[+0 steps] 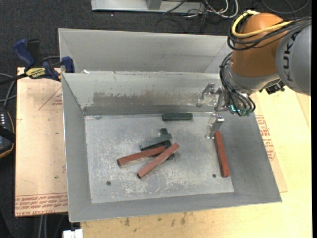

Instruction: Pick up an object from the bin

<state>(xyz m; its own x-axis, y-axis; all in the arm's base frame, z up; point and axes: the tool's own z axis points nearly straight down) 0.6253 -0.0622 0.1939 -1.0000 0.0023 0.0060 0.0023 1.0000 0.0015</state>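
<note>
Nearest the bin's front wall [173, 207] the floor lies bare, plenty of open room there. Further in, two red-brown bars [148, 158] cross mid-floor with dark green pieces beneath and behind them, a tangle likely to drag along if nudged. To the right, a lone red-brown bar [221, 153] lies alongside the sloping right wall, and the gripper [213, 131] hangs at its far end; whether it stands wide or narrow cannot be told. The danger: a grip so close to the tip may let the bar swing or slip, and the wall crowds that side. Beyond, a dark green bar [177, 116] hugs the back wall.
</note>
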